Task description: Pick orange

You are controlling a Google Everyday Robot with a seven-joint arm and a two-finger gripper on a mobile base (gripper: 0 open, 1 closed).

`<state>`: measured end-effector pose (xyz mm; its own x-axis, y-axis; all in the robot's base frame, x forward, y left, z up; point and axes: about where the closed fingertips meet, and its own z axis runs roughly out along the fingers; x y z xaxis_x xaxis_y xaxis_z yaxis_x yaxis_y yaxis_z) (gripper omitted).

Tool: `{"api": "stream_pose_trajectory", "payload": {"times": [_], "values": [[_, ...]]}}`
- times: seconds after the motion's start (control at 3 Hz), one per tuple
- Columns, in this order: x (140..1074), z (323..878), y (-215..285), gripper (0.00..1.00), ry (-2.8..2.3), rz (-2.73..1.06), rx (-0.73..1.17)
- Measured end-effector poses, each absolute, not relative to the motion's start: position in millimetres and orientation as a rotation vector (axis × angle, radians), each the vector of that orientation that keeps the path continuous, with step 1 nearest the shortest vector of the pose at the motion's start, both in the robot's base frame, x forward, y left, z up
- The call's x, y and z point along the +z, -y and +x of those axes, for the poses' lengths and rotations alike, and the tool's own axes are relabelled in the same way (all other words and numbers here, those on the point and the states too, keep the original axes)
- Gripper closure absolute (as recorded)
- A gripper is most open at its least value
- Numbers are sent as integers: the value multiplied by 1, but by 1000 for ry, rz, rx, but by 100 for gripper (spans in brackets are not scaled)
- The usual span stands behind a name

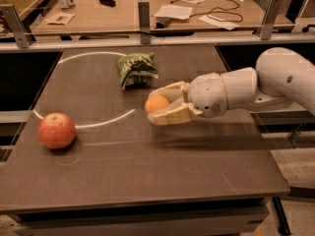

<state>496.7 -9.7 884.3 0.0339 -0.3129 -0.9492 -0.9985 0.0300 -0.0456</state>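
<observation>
Fingers of the tool pinch the orange across its middle, right of the apple; light, firm, smooth-skinned, it may roll free unless held at its widest.

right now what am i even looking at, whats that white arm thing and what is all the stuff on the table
That is a robot's white arm reaching in from the right, seen by a single camera looking down across a dark table. At its tip is a two-finger pincer, closed around a small orange, with one finger on each side. Also on the table are a red apple at the left and a crumpled green bag toward the back. Behind stands a wooden desk with papers and cables.
</observation>
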Motion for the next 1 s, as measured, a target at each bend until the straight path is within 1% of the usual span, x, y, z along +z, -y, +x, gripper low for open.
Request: {"api": "stream_pose_trajectory", "payload": {"times": [0.67,1.0], "values": [[952,498,8,100,-1249,-1394,969],[954,498,8,100,-1245,-1394,967]]}}
